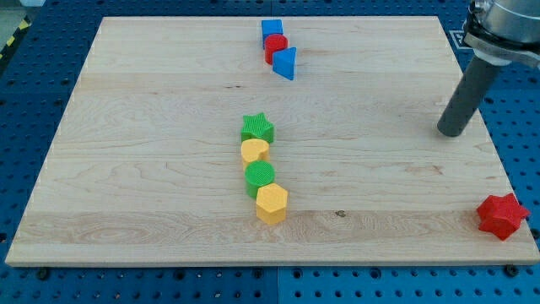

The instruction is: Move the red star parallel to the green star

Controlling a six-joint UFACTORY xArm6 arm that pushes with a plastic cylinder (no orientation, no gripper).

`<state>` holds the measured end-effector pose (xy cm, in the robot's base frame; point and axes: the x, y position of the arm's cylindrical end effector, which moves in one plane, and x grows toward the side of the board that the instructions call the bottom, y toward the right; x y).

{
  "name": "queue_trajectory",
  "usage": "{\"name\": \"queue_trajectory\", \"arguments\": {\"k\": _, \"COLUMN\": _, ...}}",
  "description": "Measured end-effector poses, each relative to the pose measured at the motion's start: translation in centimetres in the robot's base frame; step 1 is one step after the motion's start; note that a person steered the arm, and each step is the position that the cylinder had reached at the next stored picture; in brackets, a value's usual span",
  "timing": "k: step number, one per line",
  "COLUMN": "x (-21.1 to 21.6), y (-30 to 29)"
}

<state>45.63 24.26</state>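
The wooden board (152,76) takes up nearly the whole view, lying on a blue perforated bench (34,93). Next in size is the arm's dark rod, which comes down from the view's top right; my tip (451,133) rests on the board near its right edge, touching no block.

A column of four blocks stands at the board's centre, each touching or just beside the next: the green star (258,128) at its top, then a yellow heart-like block (254,151), a green round block (260,176) and a yellow hexagon (272,203). At the view's top a second cluster sits packed together: a blue square block (272,29), a red round block (276,47) and a blue triangular block (285,63).

The red star (502,216) lies alone at the board's bottom right corner, at the very edge, well apart from the green star.

Assessment: the tip stands above and slightly left of the red star in the view. That placement does not yet suit a push toward the centre; the tip would likely need to come round to the star's right or lower side first.

There is no claw on this rig, only the plain rod, so nothing opens, closes or is held. The tip is bare and free of contact.

Risk noted: the star sits so near the edge that a careless push could send it off the board.
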Motion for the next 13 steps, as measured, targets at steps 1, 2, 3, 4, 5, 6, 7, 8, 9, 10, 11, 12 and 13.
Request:
{"name": "queue_trajectory", "arguments": {"k": 1, "x": 0.0, "y": 3.0}}
{"name": "queue_trajectory", "arguments": {"k": 2, "x": 1.6, "y": 6.2}}
{"name": "queue_trajectory", "arguments": {"k": 3, "x": 4.5, "y": 8.6}}
{"name": "queue_trajectory", "arguments": {"k": 4, "x": 4.6, "y": 8.7}}
{"name": "queue_trajectory", "arguments": {"k": 5, "x": 5.7, "y": 9.8}}
{"name": "queue_trajectory", "arguments": {"k": 6, "x": 6.4, "y": 10.3}}
{"name": "queue_trajectory", "arguments": {"k": 7, "x": 7.1, "y": 10.3}}
{"name": "queue_trajectory", "arguments": {"k": 8, "x": 9.2, "y": 10.1}}
{"name": "queue_trajectory", "arguments": {"k": 9, "x": 9.7, "y": 9.8}}
{"name": "queue_trajectory", "arguments": {"k": 10, "x": 11.2, "y": 9.8}}
{"name": "queue_trajectory", "arguments": {"k": 11, "x": 14.8, "y": 9.7}}
{"name": "queue_trajectory", "arguments": {"k": 12, "x": 16.1, "y": 9.3}}
{"name": "queue_trajectory", "arguments": {"k": 13, "x": 14.8, "y": 6.4}}
